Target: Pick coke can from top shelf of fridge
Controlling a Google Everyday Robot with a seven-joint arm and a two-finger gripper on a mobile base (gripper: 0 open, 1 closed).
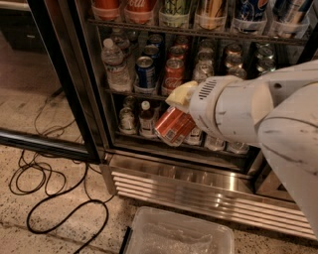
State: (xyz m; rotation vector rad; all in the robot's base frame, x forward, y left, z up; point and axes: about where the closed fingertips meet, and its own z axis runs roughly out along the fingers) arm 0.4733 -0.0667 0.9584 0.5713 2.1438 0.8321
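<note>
My gripper [175, 115] sits at the end of the big white arm, in front of the fridge's [198, 186] lower racks. It is shut on a red coke can [173, 127], which is tilted with its bottom pointing down-left; a pale yellow finger [181, 93] lies over it. The top shelf [198, 31], the highest wire rack in view, runs across the upper edge and carries several bottles and cans, among them another red coke can [140, 9]. The arm hides the right part of the lower racks.
A water bottle [114, 64], a blue Pepsi can [145, 73] and a red can [174, 74] stand on the middle rack. The black door frame [64, 84] stands open at left. Black cables [49, 193] lie on the floor. A clear plastic bin [179, 235] sits below.
</note>
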